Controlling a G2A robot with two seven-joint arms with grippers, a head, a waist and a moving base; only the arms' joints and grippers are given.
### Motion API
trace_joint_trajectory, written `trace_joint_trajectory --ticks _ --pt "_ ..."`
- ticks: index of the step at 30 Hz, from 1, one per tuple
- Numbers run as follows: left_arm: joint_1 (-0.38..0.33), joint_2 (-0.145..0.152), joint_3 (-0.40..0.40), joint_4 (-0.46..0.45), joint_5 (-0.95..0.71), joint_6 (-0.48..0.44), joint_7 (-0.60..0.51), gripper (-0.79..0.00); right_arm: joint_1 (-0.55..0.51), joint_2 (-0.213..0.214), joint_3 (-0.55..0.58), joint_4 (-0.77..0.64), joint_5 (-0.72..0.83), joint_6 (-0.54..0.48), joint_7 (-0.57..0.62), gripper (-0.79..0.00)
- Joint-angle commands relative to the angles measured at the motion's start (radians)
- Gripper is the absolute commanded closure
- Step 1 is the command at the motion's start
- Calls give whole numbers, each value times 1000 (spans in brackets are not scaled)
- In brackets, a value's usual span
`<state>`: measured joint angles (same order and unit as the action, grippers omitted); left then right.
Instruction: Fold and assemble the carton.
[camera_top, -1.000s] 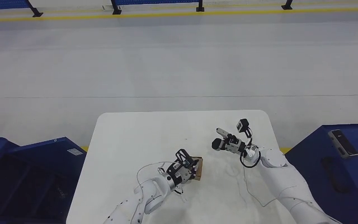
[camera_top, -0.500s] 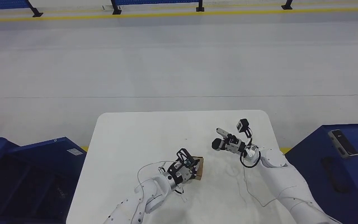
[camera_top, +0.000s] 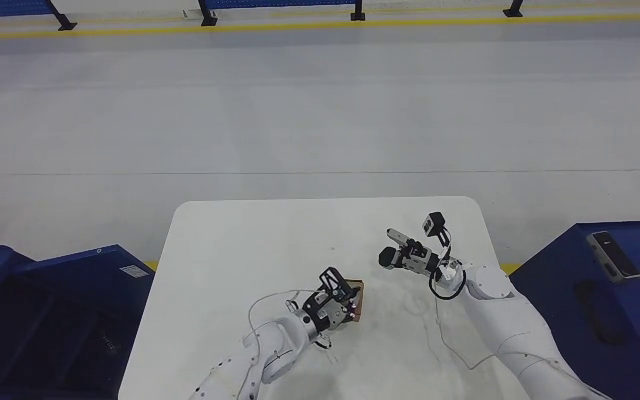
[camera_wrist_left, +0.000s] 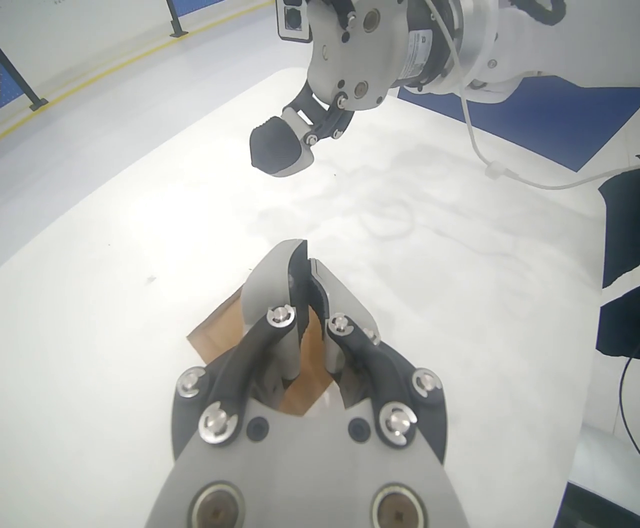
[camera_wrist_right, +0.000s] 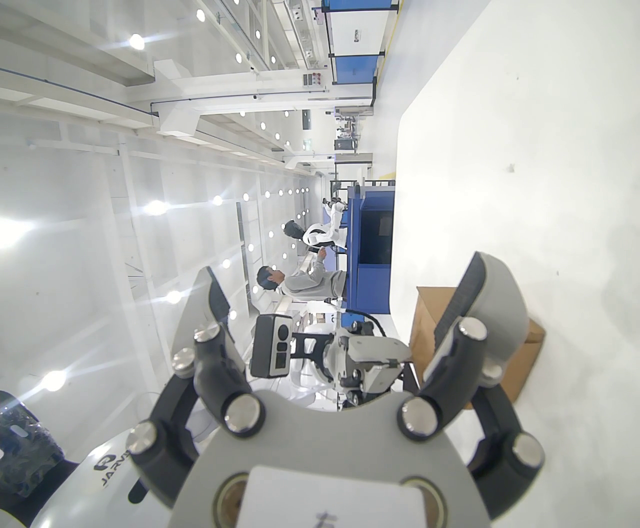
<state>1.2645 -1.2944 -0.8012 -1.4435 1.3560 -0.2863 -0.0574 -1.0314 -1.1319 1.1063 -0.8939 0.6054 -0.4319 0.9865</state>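
On my top feed a blue bin (camera_top: 70, 300) stands off the left end of the white tabletop (camera_top: 250, 250) and a second bin (camera_top: 590, 280) off the right end. The right arm's white cable (camera_top: 440, 335) trails over the near right part of the tabletop. The right gripper (camera_wrist_right: 345, 295) rests on the tabletop just beyond the carton (camera_wrist_left: 220, 332), turned on its side, its fingers spread wide with nothing in them. It sits straight ahead of my left gripper (camera_wrist_left: 305, 255), with bare tabletop between the two.

Compared with a second ago, the left gripper has edged a little toward the right arm. The brown patch seen from above has narrowed and shifted with it. The right arm has not moved.

The left fingers are closed to a sliver over the carton's edge, with board showing between them near their base. I cannot tell whether they pinch it. The carton sits near the front middle of the tabletop. From above its long side runs roughly near-to-far, and the right wrist feed shows it standing up off the surface.
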Motion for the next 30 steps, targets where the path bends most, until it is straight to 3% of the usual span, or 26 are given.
trace_joint_trajectory --ticks 1,7,15,21,30 --pt "-1 -1 1 7 -4 -4 -12 0 0 0 0 0 0 0 0 -785" --pt "-28 -14 16 56 -28 -12 -17 0 0 0 0 0 0 0 0 -785" --pt "-7 -8 0 2 4 -11 -21 0 0 0 0 0 0 0 0 -785" --pt "-28 -18 17 58 -14 -25 -38 0 0 0 0 0 0 0 0 -785" --pt "2 -14 7 -7 26 -8 -17 0 0 0 0 0 0 0 0 -785"
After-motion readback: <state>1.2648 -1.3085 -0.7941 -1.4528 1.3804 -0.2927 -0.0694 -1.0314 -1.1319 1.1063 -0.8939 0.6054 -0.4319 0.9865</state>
